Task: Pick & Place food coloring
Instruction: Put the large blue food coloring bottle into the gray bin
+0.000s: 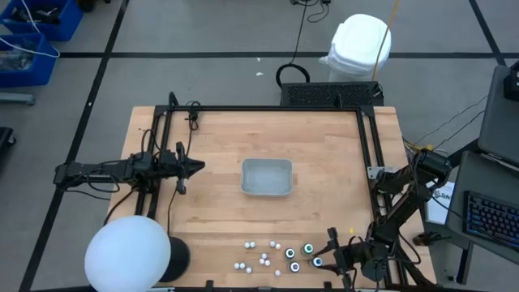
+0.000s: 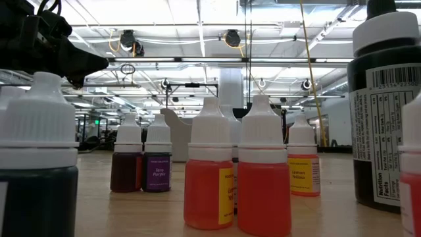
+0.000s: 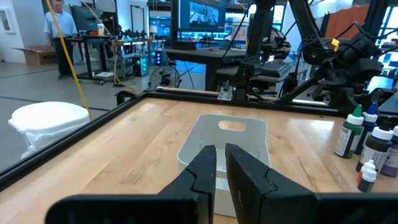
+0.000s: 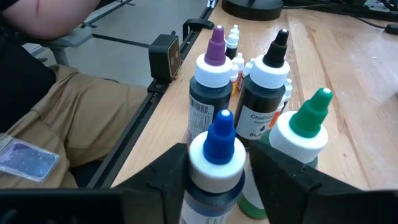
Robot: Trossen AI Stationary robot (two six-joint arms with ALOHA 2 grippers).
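The food coloring bottles [image 1: 272,258] stand upright in a loose cluster by the table's near edge: small white-capped ones, and larger dark ones nearer the right arm. The low view shows red [image 2: 263,178] and purple [image 2: 158,172] small bottles close up. My right gripper [image 1: 330,258] [image 4: 217,163] is open at the cluster's right end, one finger on either side of a blue-tipped bottle [image 4: 217,140]. Green-tipped [image 4: 308,124], black-tipped [image 4: 267,93] and purple-tipped [image 4: 208,81] bottles stand just beyond. My left gripper [image 1: 199,166] [image 3: 221,158] hangs shut, left of the translucent grey tray [image 1: 266,177]. My right gripper stands level around the blue-tipped bottle's white cap [image 4: 208,171], coming from the table's right side. The bottle stands upright on the table. Both fingers [image 4: 168,177] sit very close to the cap, and I cannot tell whether they touch it.
The tray [image 3: 252,124] lies mid-table, holding nothing. A black rail frame [image 1: 369,146] borders the table. A white globe [image 1: 128,253] sits at the near-left corner. A seated person's leg [image 4: 68,106] is just off the near edge, and another person [image 3: 59,25] stands far off.
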